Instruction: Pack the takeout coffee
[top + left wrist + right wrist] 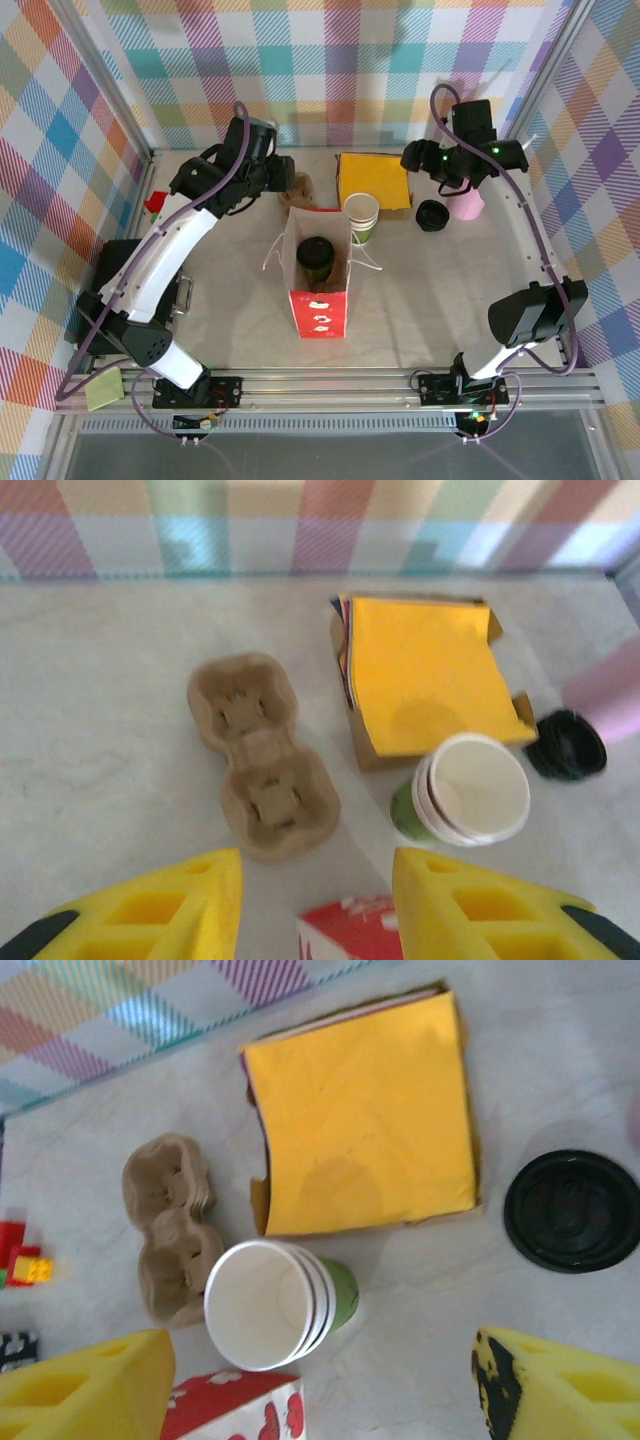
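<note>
Top external: the takeout coffee point(316, 260) stands upright inside the red paper bag point(320, 312), mid-surface point(420, 300). The left hand point(283, 182), fingers parted and empty, hovers at its 11 o'clock. It is nearer than the right hand point(440, 172), also spread and empty, at 2 o'clock.

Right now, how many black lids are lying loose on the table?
Several. A stack of black lids lies on the table, right of the yellow napkins and beside a pink object. Whether the cup in the bag wears another, I cannot tell.
</note>
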